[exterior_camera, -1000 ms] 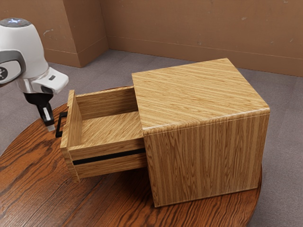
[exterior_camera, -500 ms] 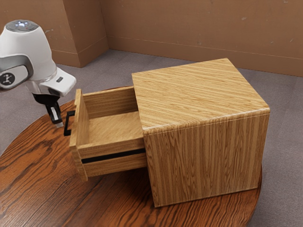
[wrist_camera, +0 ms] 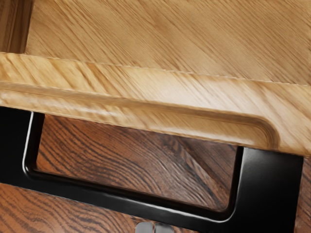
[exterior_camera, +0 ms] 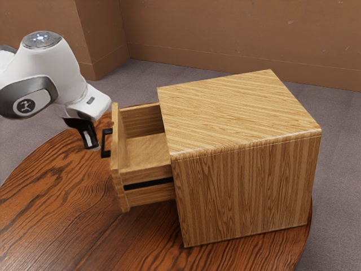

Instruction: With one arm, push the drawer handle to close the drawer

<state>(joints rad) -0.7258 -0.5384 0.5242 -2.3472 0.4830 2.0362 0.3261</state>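
1. shifted toward the cabinet since the earlier frames: the drawer (exterior_camera: 142,152) and its handle (exterior_camera: 103,145), with the gripper (exterior_camera: 93,148) moving the same way.
2. gripper fingers are pressed together, tips side by side at the outer edge of the handle's bar; whether they touch it, i can't tell.
3. black handle stands off the drawer's front, leaving a slot where the wrist view shows tabletop grain.
4. drawer is partly out, its front panel's top edge well apart from the cabinet (exterior_camera: 242,186), so there is room left for it to slide in. a dark rail (exterior_camera: 148,183) runs along its side.
5. round table (exterior_camera: 56,226) sits under it all; its rim curves past beyond the gripper, and near the cabinet's base at the exterior view's right.
6. grey floor (exterior_camera: 341,169) lies past the rim, then a brown wall (exterior_camera: 225,34).
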